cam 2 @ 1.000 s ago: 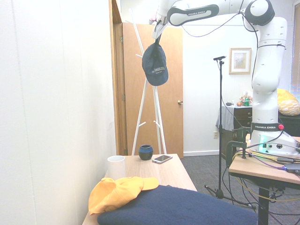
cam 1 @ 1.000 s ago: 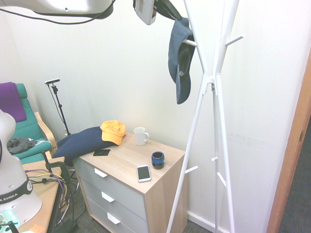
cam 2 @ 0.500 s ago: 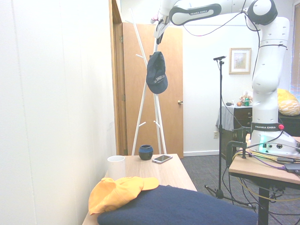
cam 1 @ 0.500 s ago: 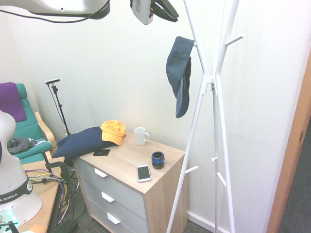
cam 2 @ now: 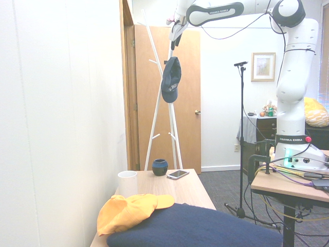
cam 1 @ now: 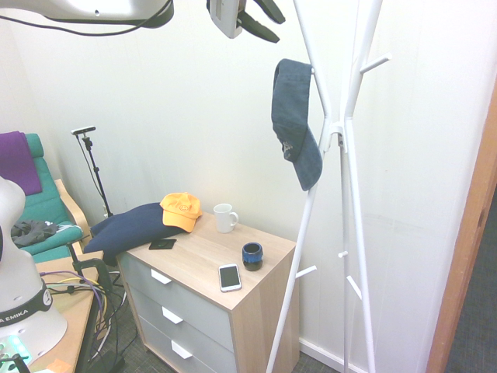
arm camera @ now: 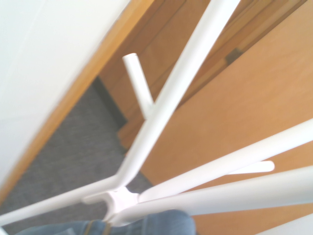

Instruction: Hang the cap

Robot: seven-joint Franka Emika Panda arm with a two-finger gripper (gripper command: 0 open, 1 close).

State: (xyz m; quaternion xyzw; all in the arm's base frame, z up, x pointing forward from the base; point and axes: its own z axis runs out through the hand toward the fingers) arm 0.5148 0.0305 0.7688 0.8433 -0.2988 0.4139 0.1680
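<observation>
The dark navy cap (cam 1: 291, 116) hangs by its back from an upper peg of the white coat rack (cam 1: 345, 194), brim pointing down. In the second exterior view the cap (cam 2: 170, 80) dangles beside the rack (cam 2: 154, 103) in front of the door. My gripper (cam 1: 268, 22) is just above and to the left of the cap, open, with nothing between its fingers and a gap to the fabric. From the other side the gripper (cam 2: 175, 37) sits right over the cap. The wrist view shows the rack's poles (arm camera: 161, 112) and a strip of the cap (arm camera: 146, 225) at the bottom edge.
Below stands a wooden dresser (cam 1: 194, 260) bearing an orange cap (cam 1: 181, 210), a navy cushion (cam 1: 128, 227), a white mug (cam 1: 225, 217), a blue cup (cam 1: 251, 255), a phone (cam 1: 229, 277) and a small black item (cam 1: 162, 244). A green chair (cam 1: 43, 210) is at the left.
My gripper has opened and let go of the cap. The cap now hangs from the peg alone and has swung and turned on it.
</observation>
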